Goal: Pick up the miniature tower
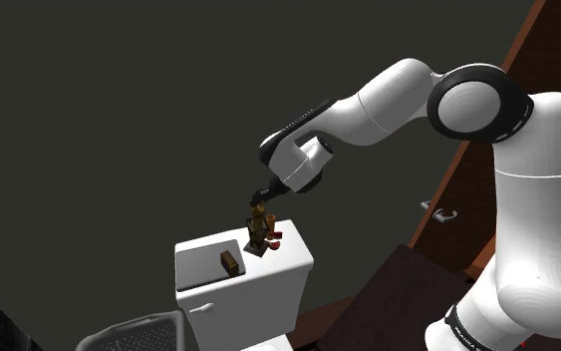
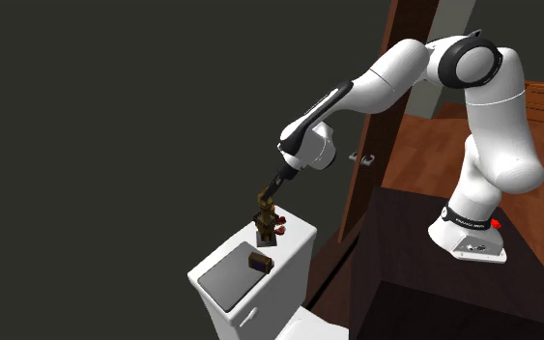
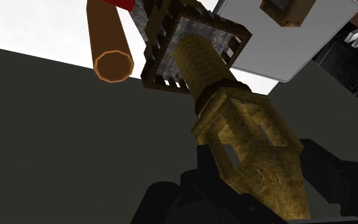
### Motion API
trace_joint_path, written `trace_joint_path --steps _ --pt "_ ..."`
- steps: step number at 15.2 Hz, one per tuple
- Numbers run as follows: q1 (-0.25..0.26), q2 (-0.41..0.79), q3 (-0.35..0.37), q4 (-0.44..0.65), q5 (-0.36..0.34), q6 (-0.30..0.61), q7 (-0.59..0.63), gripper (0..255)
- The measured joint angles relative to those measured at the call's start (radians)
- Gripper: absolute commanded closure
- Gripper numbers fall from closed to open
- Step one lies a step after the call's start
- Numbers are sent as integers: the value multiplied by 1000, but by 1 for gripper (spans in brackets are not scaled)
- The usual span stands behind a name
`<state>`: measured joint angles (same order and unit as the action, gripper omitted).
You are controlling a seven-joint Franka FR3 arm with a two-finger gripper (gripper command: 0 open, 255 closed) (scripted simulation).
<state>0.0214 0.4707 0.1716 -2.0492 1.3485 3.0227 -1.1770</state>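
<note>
The end effector (image 3: 257,162) clasps the golden-brown, windowed top of the miniature tower (image 1: 258,231), a ribbed shaft above a grey square base, upright near one end of the toilet tank lid (image 1: 200,261).

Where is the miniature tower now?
In the shoulder view, the miniature tower is upright at the right end of the white tank lid, its top clasped by the gripper, a brown box to its left.
</note>
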Motion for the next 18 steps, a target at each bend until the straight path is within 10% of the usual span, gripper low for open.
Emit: trace_joint_path --steps 18 --pt "109 -174 -143 -84 -311 -95 344 255"
